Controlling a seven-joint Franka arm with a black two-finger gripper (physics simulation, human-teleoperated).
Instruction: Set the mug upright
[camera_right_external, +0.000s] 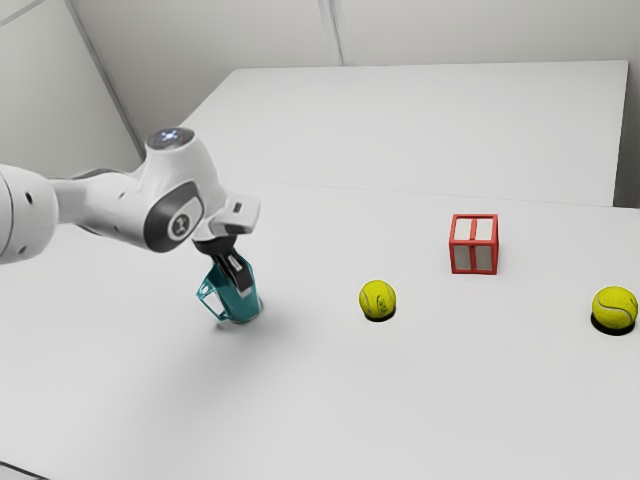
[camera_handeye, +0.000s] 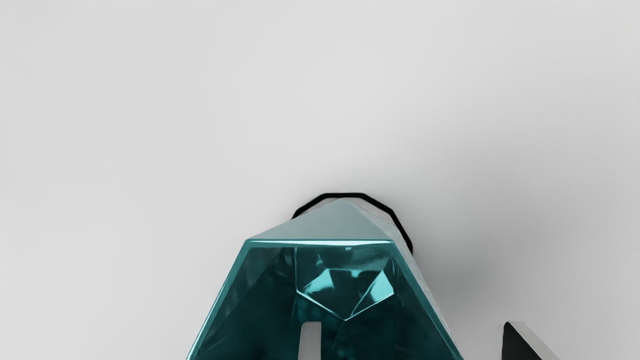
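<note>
"What's closest to the camera?"

"The white, rounded seven-joint arm (camera_right_external: 105, 205). It comes in from the exterior view's left and bends down over the mug, its hand slanting down toward the exterior view's right."

"And the mug?"

"A teal, glossy, faceted mug (camera_right_external: 238, 309) with an angular loop handle (camera_right_external: 208, 306). It's at the white table (camera_right_external: 330, 400), under the hand. Its mouth faces up and its base is down, so the long axis runs close to vertical. I can't tell whether a slight lean remains. The handle points to the exterior view's left, and a little toward that camera."

"What's the black two-finger gripper (camera_right_external: 241, 284) doing?"

"It's open, reaching down at the mug's mouth. In the wrist view one finger (camera_handeye: 310, 342) is inside the mouth; the other (camera_handeye: 515, 347) is outside, apart from the wall. So the wall lies between them, unpinched."

"Anything to the exterior view's right of the mug?"

"First a yellow-green, fuzzy tennis ball (camera_right_external: 377, 299), near it. Then, farther off and farther back than the mug, a red-framed cube with pale panels (camera_right_external: 474, 244). Last, well apart from the mug, a second yellow-green tennis ball (camera_right_external: 614, 308)."
</note>
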